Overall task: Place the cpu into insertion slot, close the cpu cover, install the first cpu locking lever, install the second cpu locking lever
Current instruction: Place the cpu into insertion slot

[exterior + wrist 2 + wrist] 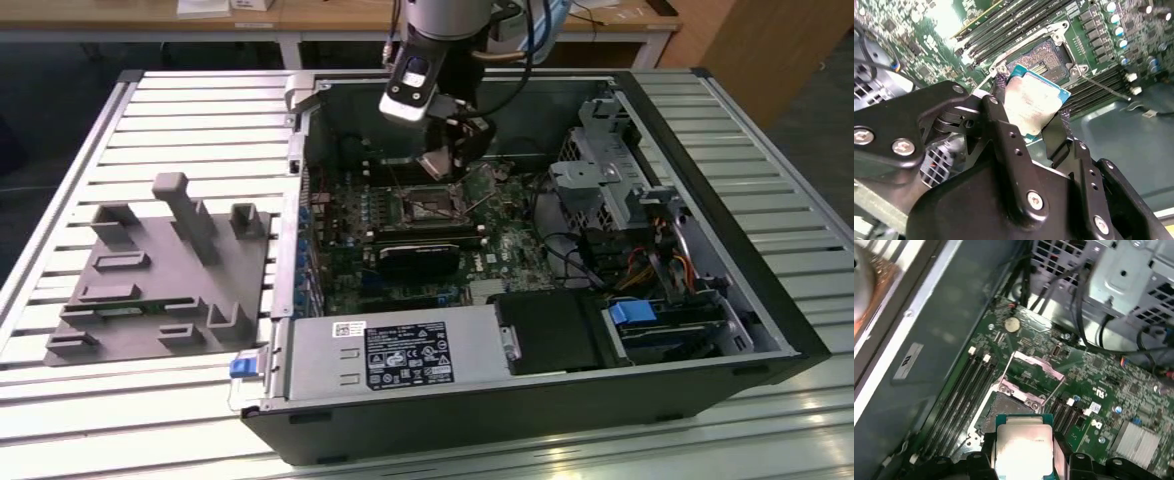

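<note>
CPU point(1036, 107) is pinched by two opposite edges in the claw point(1031, 110), silver lid facing the second wrist view. It hangs just above the slot point(1043, 59), not yet in it, and looks tilted vs. the board point(1094, 390). Slot is bare w/ its dark centre showing. Cover point(1031, 365) is flipped up at its far edge, and a thin lever point(1104, 85) is swung out to one side.

To seat it well, imo: level the chip w/ the slot, match corners & notches, then lower straight w/ no sideways drag, since the slot's contacts prob. bend easily. Release only once it lies flat inside the rim.

Arm point(447, 25) reaches down into the open case point(534, 420) from the far side in the exterior view, wrist angled, claw low over the board's middle. Case lies on a slatted tabletop point(187, 120).
</note>
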Action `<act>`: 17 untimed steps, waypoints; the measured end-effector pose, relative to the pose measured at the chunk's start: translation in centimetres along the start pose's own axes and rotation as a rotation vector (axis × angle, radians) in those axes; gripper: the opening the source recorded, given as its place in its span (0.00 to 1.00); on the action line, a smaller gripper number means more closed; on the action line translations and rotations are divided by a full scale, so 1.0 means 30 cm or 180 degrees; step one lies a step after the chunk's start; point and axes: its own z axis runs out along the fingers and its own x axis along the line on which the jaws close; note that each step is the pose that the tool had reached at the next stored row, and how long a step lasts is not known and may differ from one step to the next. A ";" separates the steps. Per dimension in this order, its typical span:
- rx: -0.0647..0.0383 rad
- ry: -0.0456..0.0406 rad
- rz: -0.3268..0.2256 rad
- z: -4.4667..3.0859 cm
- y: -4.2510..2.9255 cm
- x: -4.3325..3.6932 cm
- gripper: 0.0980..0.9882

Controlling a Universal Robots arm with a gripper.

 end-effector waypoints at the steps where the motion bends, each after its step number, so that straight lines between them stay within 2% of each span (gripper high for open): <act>1: 0.0000 -0.0005 0.0057 0.001 0.000 0.000 0.50; 17: 0.0001 -0.0086 0.0982 0.020 -0.002 0.000 0.50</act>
